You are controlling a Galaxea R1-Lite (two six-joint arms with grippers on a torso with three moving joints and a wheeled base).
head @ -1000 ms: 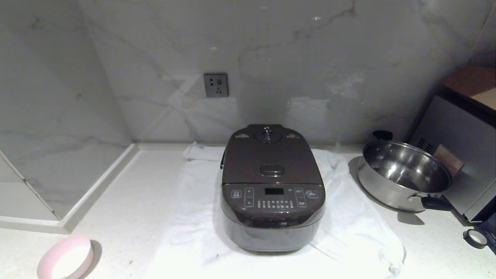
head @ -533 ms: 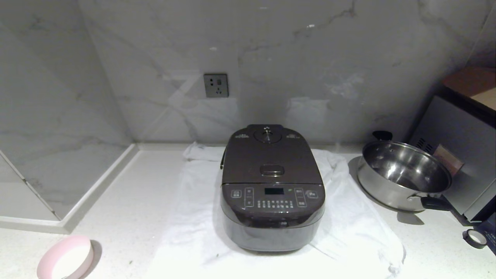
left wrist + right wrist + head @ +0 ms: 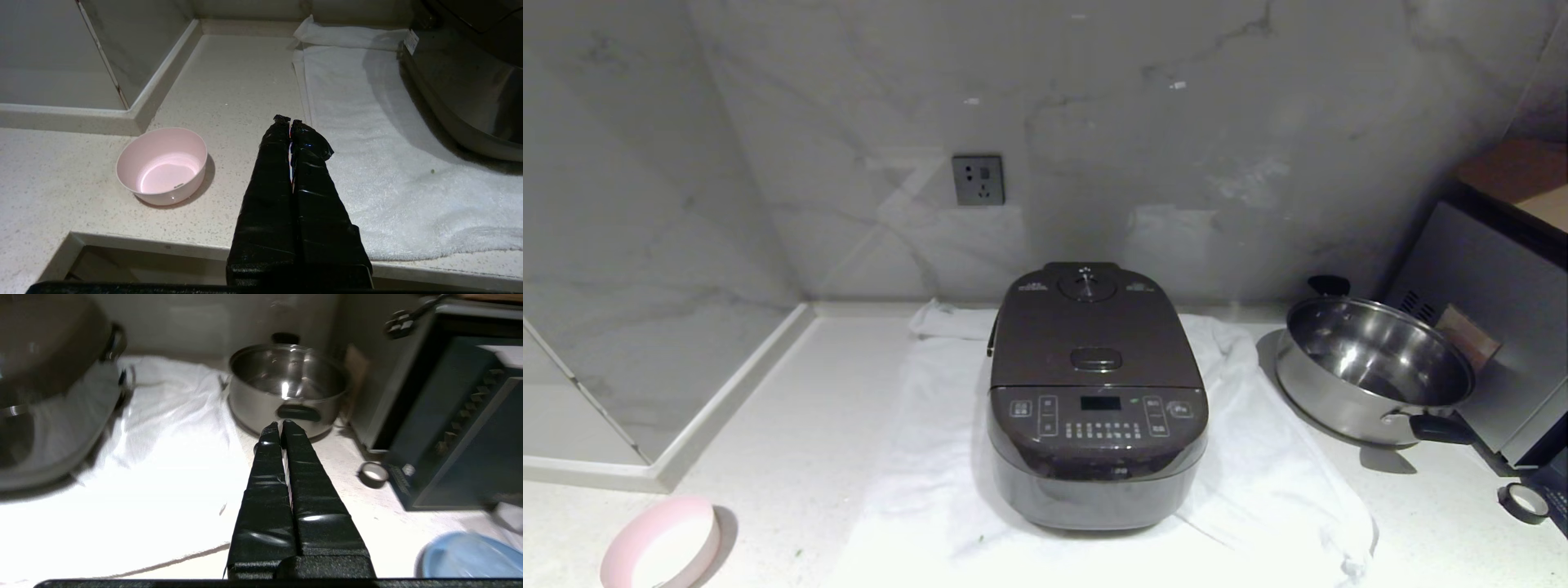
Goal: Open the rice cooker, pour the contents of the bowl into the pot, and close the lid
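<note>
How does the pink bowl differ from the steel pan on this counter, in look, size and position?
The pink bowl is small, matte and pale pink with no handles; the steel pan is far larger, shiny metal, with black handles. The bowl stands on bare counter at the robot's left of the rice cooker, near the front edge; the pan stands at the cooker's right, further back beside a grey appliance. Both are round, upright, open-topped and look empty.
</note>
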